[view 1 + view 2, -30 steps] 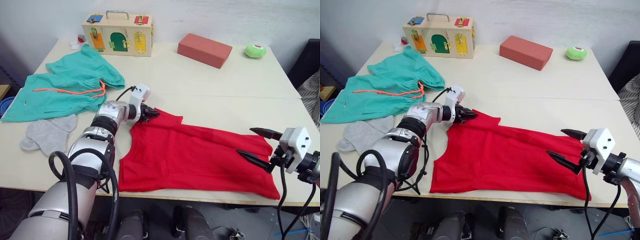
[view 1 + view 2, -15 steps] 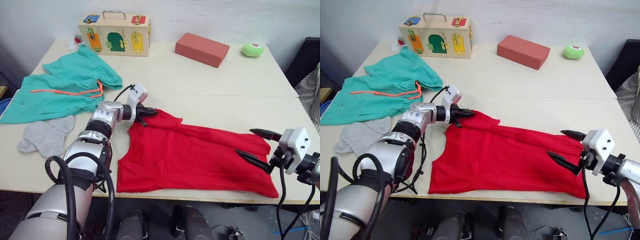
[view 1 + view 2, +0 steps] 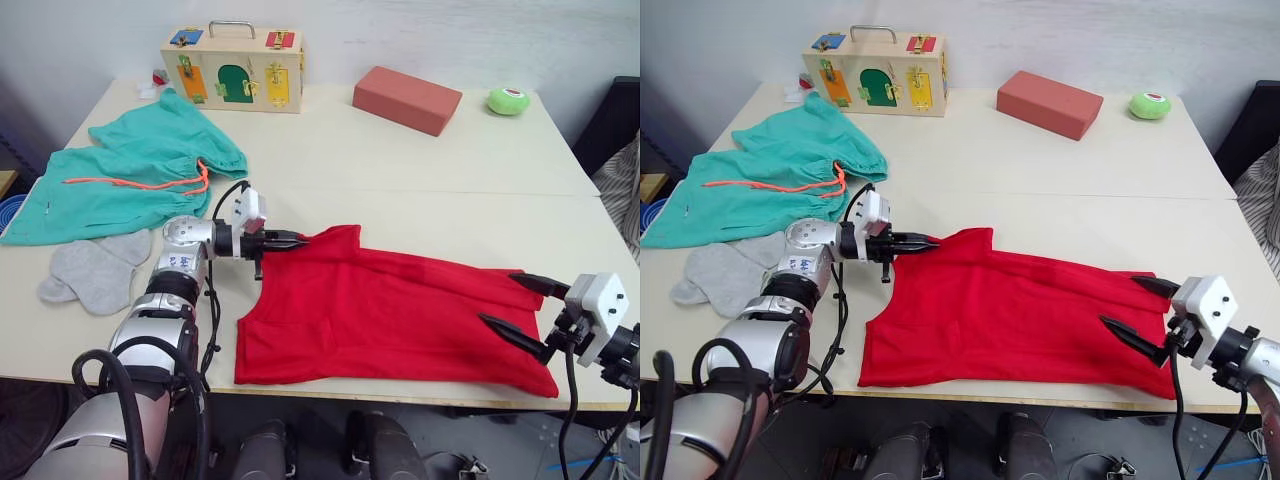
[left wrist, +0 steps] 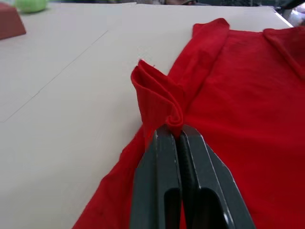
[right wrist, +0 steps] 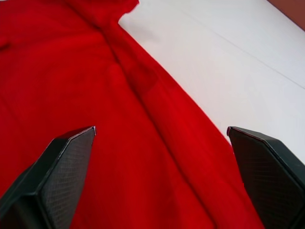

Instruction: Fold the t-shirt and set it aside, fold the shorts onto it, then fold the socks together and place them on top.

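Note:
The red t-shirt (image 3: 390,315) lies spread across the front of the table. My left gripper (image 3: 297,239) is shut on a pinched fold of its left edge (image 4: 164,102), near the shoulder. Over the shirt's right end, my right gripper (image 3: 520,312) stands open, both black fingers above the cloth (image 5: 119,119). The teal shorts (image 3: 130,175) with an orange cord lie bunched at the table's left. Just in front of them rest the grey socks (image 3: 95,270), flat on the table.
A wooden latch box (image 3: 233,67) stands at the back left. A red-brown brick (image 3: 407,99) and a green ball (image 3: 509,101) sit at the back right. The table's front edge (image 3: 400,398) runs close under the shirt's hem.
My left gripper has shut on the shirt's shoulder edge. The right gripper has shifted slightly toward the right and down.

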